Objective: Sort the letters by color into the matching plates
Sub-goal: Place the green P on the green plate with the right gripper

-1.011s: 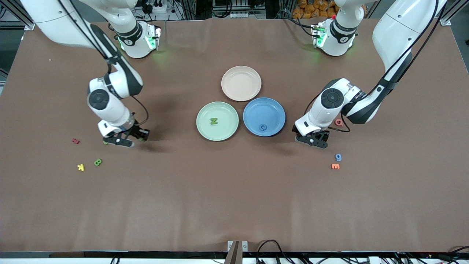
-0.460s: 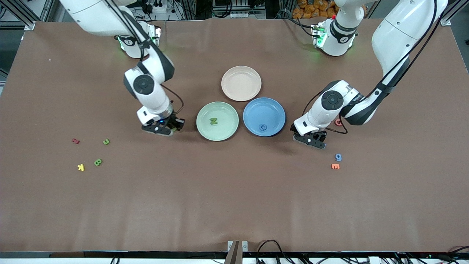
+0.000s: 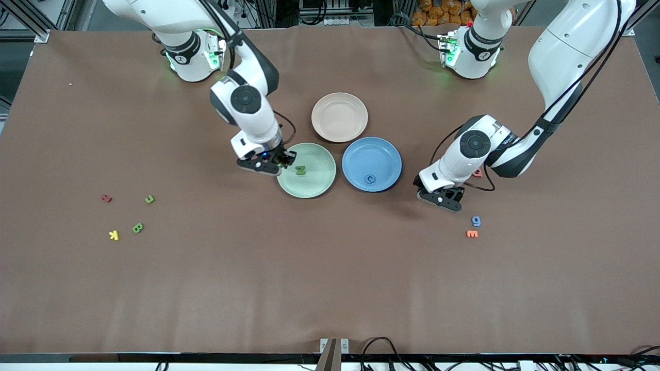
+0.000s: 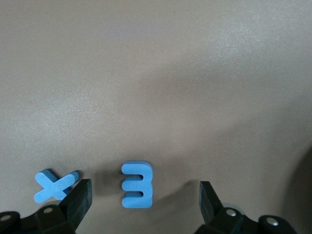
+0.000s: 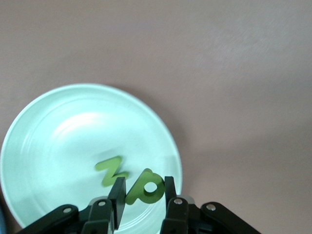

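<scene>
Your right gripper (image 3: 281,162) hangs over the rim of the green plate (image 3: 314,185), fingers pinched on a green letter P (image 5: 146,187), with the green N (image 3: 300,170) lying in the plate just under it. Your left gripper (image 3: 447,198) hovers beside the blue plate (image 3: 384,154), jaws spread wide and empty above a blue E (image 4: 137,185), a blue X (image 4: 55,184) next to one finger.

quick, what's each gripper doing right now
Left gripper: open, low over the blue E, holding nothing.
Right gripper: shut on a green letter, over the green plate.
</scene>
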Robot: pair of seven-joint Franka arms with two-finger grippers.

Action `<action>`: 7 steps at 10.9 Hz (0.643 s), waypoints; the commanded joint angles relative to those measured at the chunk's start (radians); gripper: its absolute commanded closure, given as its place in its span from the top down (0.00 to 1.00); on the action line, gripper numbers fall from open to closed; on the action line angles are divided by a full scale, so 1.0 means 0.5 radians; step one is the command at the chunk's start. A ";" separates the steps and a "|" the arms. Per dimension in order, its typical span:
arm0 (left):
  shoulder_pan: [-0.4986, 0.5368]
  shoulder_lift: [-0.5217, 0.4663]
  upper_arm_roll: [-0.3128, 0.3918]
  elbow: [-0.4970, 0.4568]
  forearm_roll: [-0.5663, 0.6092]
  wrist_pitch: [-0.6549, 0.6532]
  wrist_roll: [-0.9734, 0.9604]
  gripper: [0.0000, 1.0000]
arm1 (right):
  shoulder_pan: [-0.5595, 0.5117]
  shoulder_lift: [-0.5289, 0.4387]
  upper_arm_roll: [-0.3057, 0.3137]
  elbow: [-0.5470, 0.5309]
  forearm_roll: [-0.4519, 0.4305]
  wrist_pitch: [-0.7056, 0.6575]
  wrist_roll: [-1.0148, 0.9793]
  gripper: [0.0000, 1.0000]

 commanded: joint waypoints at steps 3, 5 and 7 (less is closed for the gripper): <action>0.014 0.049 -0.011 0.020 0.057 0.031 0.025 0.94 | 0.243 0.255 -0.080 0.280 0.026 -0.025 0.267 0.23; 0.004 0.052 -0.011 0.029 0.057 0.031 0.022 0.90 | 0.247 0.258 -0.089 0.281 0.023 -0.025 0.273 0.99; -0.005 0.052 -0.011 0.053 0.057 0.025 0.016 0.78 | 0.244 0.255 -0.114 0.278 -0.002 -0.028 0.249 1.00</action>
